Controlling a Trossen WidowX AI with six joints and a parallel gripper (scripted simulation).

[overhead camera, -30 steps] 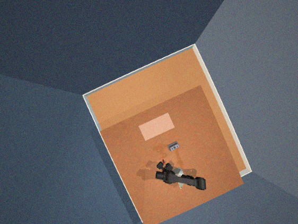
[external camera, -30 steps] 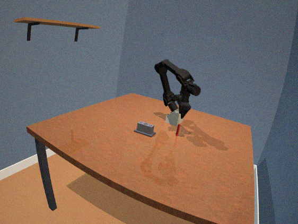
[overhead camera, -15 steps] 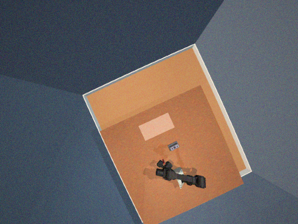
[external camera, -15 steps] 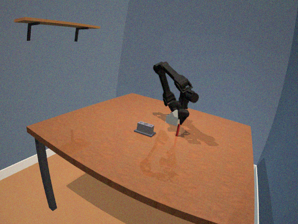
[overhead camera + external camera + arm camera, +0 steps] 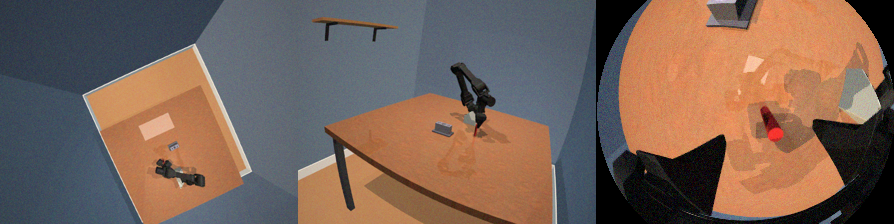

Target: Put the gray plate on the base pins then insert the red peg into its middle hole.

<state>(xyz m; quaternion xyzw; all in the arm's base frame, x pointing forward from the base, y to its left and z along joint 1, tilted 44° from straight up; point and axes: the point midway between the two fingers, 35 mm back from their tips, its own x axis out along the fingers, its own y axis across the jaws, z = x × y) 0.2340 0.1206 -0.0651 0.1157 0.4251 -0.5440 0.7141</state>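
Observation:
The base is a gray block on a wider foot. A lighter gray top with dark spots, seemingly the gray plate, lies level on it; its seam and the pins cannot be made out. The red peg stands upright on the table, apart from the base. My gripper is open and empty, pointing down at the peg. In the wrist view the peg lies between the two spread fingers, touching neither.
A pale angular panel stands by the arm, close to one finger's side in the wrist view. A pale rectangular patch shows beyond the base. A shelf hangs on the wall above the wooden table.

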